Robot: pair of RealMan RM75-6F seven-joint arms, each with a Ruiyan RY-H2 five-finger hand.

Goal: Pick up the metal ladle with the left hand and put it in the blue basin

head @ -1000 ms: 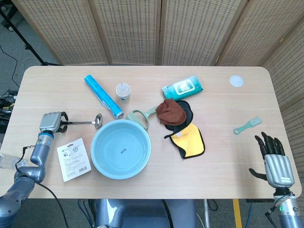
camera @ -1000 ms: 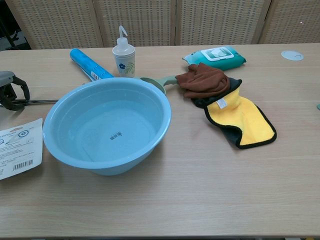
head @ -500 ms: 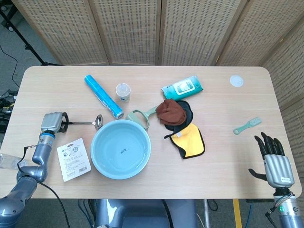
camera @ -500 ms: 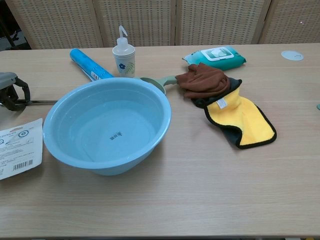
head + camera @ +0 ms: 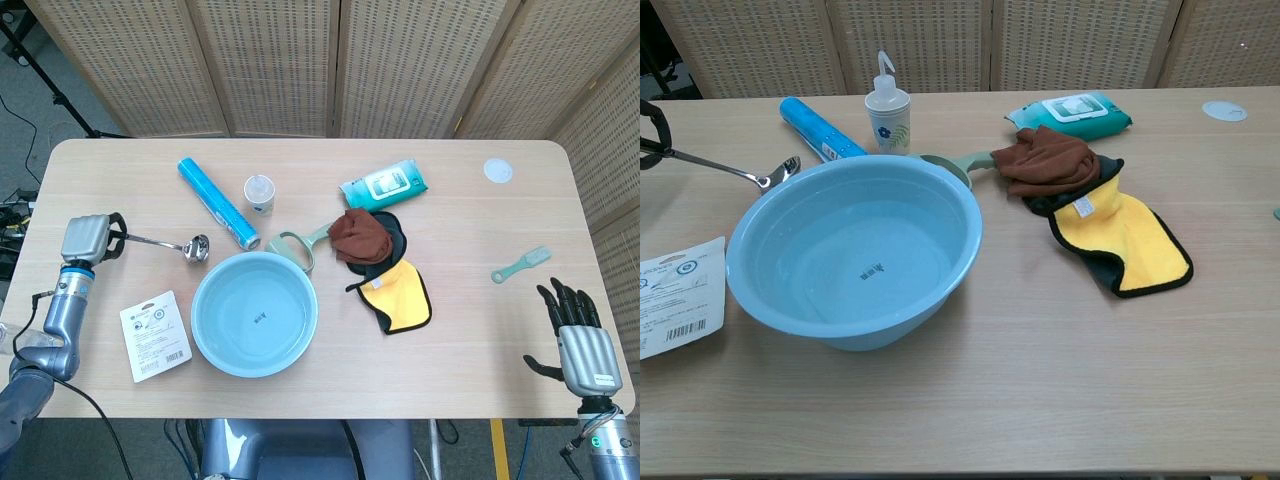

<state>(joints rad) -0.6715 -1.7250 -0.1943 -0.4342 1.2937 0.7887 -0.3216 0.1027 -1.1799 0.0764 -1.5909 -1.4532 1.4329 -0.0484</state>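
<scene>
My left hand (image 5: 88, 240) grips the handle end of the metal ladle (image 5: 160, 242) at the table's left side. In the chest view the ladle (image 5: 735, 173) slopes down to the right, its handle raised and its bowl just left of the blue basin's far rim. Only the fingers (image 5: 652, 133) of that hand show there, at the left edge. The blue basin (image 5: 255, 355) stands at the front centre, with nothing in it. My right hand (image 5: 578, 335) is open near the front right corner, fingers spread, close to the small green brush.
A white packet (image 5: 155, 335) lies left of the basin. Behind the basin are a blue tube (image 5: 217, 202), a small squeeze bottle (image 5: 261, 193) and a green-handled tool (image 5: 297, 248). Brown (image 5: 359, 235) and yellow (image 5: 400, 296) cloths, a wipes pack (image 5: 385, 185) and a small brush (image 5: 521, 264) lie to the right.
My left hand has risen and drawn back to the left with the ladle in it. The handle now stands off the table and the bowl has shifted left and further back.
</scene>
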